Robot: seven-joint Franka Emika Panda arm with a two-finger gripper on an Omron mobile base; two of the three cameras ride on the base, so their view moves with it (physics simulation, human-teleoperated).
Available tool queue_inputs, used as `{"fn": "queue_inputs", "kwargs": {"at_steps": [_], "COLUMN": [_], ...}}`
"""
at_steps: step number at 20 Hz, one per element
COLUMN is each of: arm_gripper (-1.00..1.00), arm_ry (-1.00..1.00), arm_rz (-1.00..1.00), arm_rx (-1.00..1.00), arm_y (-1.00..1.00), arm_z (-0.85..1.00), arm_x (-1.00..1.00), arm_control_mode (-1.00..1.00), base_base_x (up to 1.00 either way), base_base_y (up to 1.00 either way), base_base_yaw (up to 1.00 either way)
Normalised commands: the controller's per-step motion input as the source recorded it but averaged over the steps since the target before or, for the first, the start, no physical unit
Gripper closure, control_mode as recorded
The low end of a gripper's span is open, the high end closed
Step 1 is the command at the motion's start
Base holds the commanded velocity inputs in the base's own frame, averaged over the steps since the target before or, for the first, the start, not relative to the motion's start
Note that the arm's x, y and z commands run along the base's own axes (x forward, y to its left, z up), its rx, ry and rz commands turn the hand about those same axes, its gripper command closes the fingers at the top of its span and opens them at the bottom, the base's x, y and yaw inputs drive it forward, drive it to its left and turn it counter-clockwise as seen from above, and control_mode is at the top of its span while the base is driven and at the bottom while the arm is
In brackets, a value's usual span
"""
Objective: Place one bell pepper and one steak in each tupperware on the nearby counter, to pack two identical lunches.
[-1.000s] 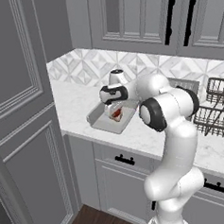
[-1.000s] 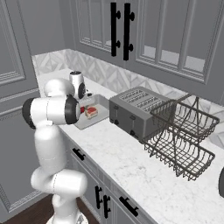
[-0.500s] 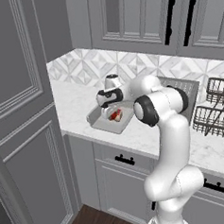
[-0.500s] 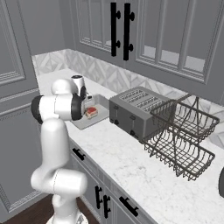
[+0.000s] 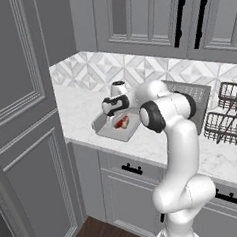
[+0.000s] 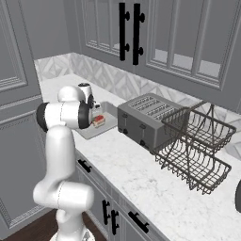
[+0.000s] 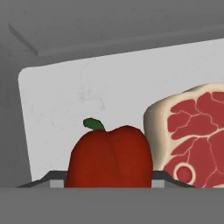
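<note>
Descent of wrist over the last second: gripper [image 5: 113, 111] now sits a little lower and further left over the tupperware [image 5: 104, 132] than in the two preceding samples, elbow swung left with it. Base unmoved, background identical in both base views. Tupperware stands near the left end of the counter [image 5: 157, 149], just beside the toaster [image 6: 146, 120], same spot as before. Hand view looks down into it: steak [image 7: 192, 131] lying flat on the pale floor [image 7: 87, 96], right of centre; red pepper [image 7: 109, 157] on its side, stem toward the top edge of the view, very close to the camera, just beside the steak and possibly touching it. Judged as the placing step for the pepper in this container, nearly done; one steak plus one pepper here would complete one lunch. Second tupperware not identified in these pictures, so roughly half the task assumed left. Gripper state: two grey corners at the bottom of the hand view flank the pepper left and right, likely the fingertips, spread about as wide as the pepper. Cannot tell whether clamped on it or already slack; contact line hidden by the pepper's own bulk. In the left base view, hand directly above the red contents, gap between fingers and contents too small to resolve. Risk if let go from height: pepper tipping onto the steak or against the tupperware wall.
</note>
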Motion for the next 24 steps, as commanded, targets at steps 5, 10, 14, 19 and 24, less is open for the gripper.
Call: {"fn": "queue_inputs", "kwargs": {"at_steps": [5, 10, 14, 19, 24], "arm_gripper": [-1.00, -1.00, -1.00, -1.00, -1.00], "arm_ry": [0.00, -0.01, -0.01, 0.00, 0.00], "arm_rz": [0.00, 0.00, 0.00, -0.03, -0.12], "arm_rx": [0.00, 0.00, 0.00, 0.01, 0.07], "arm_y": [0.00, 0.00, 0.00, -0.12, -0.34], "arm_z": [-0.04, 0.00, 0.22, 0.38, 0.33], "arm_x": [0.16, 0.00, 0.00, -0.46, -1.00], "arm_control_mode": [-1.00, -1.00, -1.00, -1.00, -1.00], "base_base_x": [0.00, 0.00, 0.00, 0.00, 0.00], "base_base_y": [0.00, 0.00, 0.00, 0.00, 0.00], "base_base_yaw": [0.00, 0.00, 0.00, 0.00, 0.00]}}
